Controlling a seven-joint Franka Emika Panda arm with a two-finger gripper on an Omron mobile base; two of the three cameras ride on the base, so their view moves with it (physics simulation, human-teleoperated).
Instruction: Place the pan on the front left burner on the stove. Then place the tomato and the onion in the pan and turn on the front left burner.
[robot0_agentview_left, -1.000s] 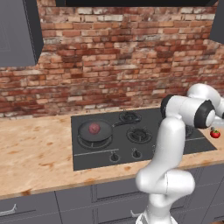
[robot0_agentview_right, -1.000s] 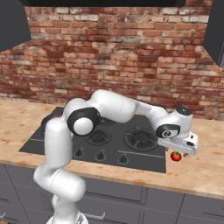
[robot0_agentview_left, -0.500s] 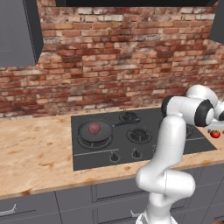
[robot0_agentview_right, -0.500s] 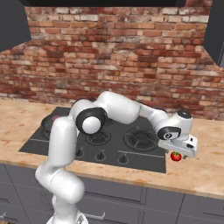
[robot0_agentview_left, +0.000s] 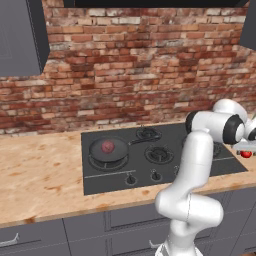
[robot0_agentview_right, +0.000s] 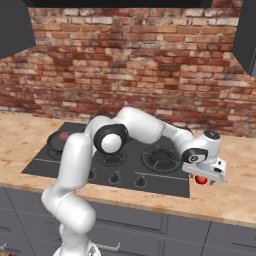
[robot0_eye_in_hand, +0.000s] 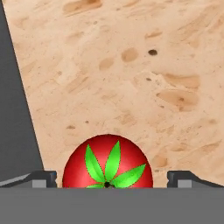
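Running along a red brick wall, a speckled tan wooden counter (robot0_agentview_left: 40, 175) holds a black stove (robot0_agentview_left: 165, 165), with grey cabinets below and dark cabinets above. From the left base camera, the pan (robot0_agentview_left: 109, 149) sits on the front left burner (robot0_agentview_left: 97, 161) with the dull purple onion (robot0_agentview_left: 107, 146) inside it. From the right base camera, the white arm stretches across the cooktop to the bare counter just past its right edge, where the gripper (robot0_agentview_right: 204, 176) hangs low over the bright red tomato (robot0_agentview_right: 201, 179). The hand camera looks straight down on the tomato's green stem, its two dark fingertips (robot0_eye_in_hand: 43, 178) spread wide on either side and not touching it. Compared with a second ago, the hand has come down lower and the tomato has not moved.
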